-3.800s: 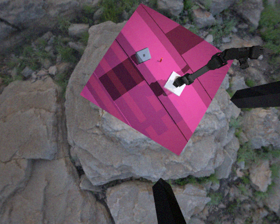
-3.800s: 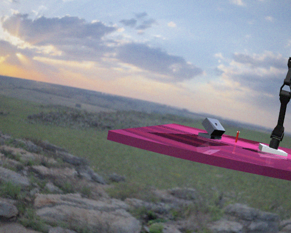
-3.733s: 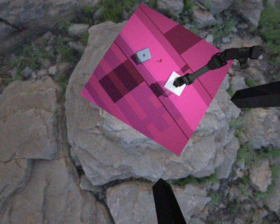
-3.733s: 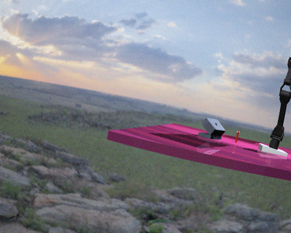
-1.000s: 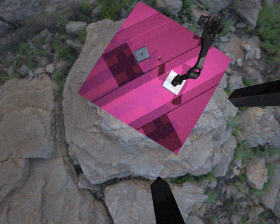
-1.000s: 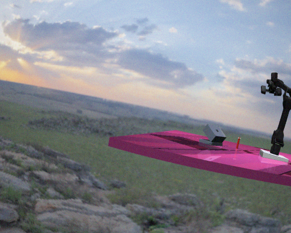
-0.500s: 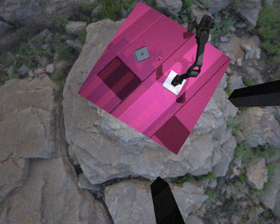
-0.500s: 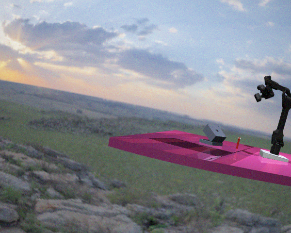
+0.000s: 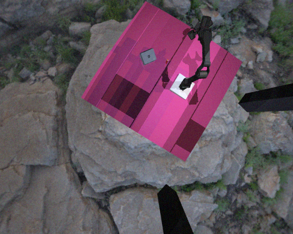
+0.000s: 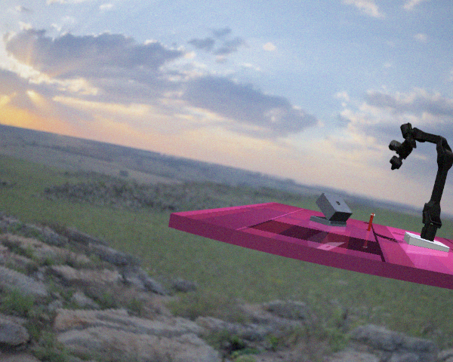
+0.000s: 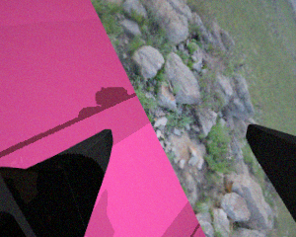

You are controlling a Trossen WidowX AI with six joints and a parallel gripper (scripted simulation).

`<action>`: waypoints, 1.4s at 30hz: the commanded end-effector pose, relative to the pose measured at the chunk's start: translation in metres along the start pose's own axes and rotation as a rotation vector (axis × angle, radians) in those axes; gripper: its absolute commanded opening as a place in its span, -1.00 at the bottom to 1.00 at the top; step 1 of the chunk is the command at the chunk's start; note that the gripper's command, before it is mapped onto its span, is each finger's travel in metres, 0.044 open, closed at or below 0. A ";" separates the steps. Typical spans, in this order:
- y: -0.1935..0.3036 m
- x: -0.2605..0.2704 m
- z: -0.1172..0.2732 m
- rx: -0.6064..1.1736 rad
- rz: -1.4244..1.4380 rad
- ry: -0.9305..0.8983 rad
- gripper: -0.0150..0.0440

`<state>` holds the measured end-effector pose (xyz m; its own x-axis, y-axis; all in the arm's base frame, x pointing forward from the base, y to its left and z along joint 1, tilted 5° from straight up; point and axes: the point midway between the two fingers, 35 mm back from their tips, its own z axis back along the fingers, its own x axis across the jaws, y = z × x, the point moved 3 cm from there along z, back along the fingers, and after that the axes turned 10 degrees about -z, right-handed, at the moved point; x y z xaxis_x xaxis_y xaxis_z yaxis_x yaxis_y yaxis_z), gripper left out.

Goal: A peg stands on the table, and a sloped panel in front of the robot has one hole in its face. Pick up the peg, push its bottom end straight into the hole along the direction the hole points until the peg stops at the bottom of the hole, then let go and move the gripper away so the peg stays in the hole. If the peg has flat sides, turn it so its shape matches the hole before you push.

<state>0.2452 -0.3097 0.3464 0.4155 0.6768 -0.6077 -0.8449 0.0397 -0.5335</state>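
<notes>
The red peg (image 9: 167, 61) (image 10: 371, 222) stands upright on the magenta table (image 9: 164, 126) (image 10: 234, 234), between the grey panel block and the arm's base. The grey block's sloped panel (image 9: 144, 58) (image 10: 327, 204) has one small dark hole (image 9: 148, 56) (image 10: 337, 203); it looks squarish, but is too small to be sure. The peg's cross-section cannot be made out. My gripper (image 9: 193, 29) (image 10: 393, 154) (image 11: 179, 132) is open and empty, high above the table and well away from the peg. Neither peg nor panel shows in the wrist view.
The arm's white base plate (image 9: 176, 89) (image 10: 417, 240) lies on the table beyond the peg from the panel. The gripper is near the table's far edge in the top view; the wrist view shows that edge and rocks beyond. Dark bars jut in at the top view's right and bottom.
</notes>
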 end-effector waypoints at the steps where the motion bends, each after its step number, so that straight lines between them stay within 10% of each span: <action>1: -0.001 0.019 -0.006 0.008 0.124 -0.059 1.00; 42: 0.023 0.209 -0.018 -0.148 1.463 -0.654 1.00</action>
<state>0.3178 -0.1900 0.2046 -0.8796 0.3288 -0.3438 -0.4028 -0.8992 0.1707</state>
